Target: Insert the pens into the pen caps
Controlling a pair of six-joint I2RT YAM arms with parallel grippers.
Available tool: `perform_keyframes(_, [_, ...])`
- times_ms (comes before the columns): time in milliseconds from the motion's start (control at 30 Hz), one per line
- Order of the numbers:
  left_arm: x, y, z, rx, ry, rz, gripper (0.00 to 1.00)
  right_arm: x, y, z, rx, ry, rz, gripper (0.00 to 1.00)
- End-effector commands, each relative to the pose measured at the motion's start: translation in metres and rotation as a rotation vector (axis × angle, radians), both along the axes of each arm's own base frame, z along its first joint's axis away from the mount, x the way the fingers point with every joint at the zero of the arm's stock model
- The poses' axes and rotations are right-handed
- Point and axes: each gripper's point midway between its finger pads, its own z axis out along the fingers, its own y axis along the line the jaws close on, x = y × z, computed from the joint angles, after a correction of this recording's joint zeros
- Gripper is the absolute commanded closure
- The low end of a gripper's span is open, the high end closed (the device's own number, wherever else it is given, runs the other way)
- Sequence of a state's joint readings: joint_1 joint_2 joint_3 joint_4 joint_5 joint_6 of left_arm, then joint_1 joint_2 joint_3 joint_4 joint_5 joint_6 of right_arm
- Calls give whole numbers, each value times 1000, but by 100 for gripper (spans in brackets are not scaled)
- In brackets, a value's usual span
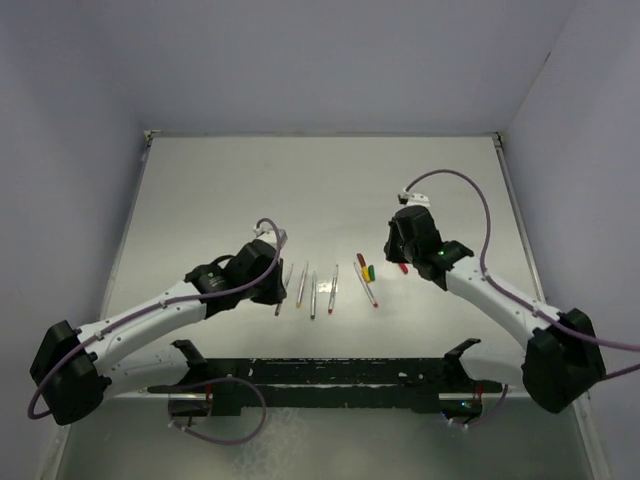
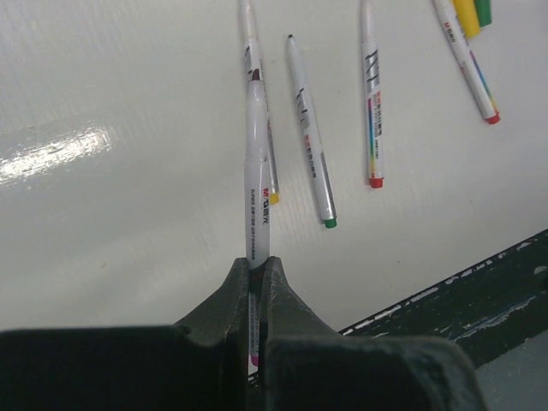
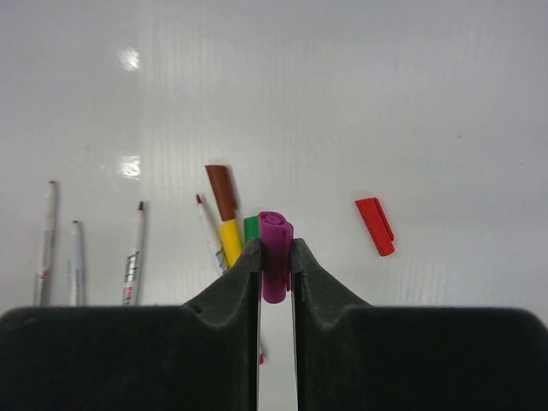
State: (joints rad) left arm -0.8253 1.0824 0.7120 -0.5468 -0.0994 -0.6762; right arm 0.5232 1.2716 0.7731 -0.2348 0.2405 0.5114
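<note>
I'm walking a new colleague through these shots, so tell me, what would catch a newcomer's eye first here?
Most striking is the right gripper, its jaws pinching a magenta cap at the centre of the right wrist view. Next comes the left gripper, jaws shut on a silver pen that points toward the loose pens lying ahead. A lone red cap lies apart from the other caps.

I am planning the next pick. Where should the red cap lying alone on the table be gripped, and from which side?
Take the red cap across its narrow width near the middle, probably straight down from above. It lies flat on the table, apart from the other caps, so both long sides look free to clamp.
</note>
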Motion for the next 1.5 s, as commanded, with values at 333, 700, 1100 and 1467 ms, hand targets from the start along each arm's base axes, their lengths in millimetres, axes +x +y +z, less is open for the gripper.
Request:
perform_keyframes(333, [1,-72,96,-453,-340,-259,100,-25,50,156,539,-515,207,100])
perform_keyframes(700, [-27,-117,133,-543,-525,-356,100,-50,93,204,664,-657,327,100])
perform_keyframes(1100, [-13,-118,164,-633,-670,-293,100,-49,97,253,762,-846,362,100])
perform_keyframes(1467, [-4,-118,172,-639,-709,-248,100,-47,107,264,836,-859,377,100])
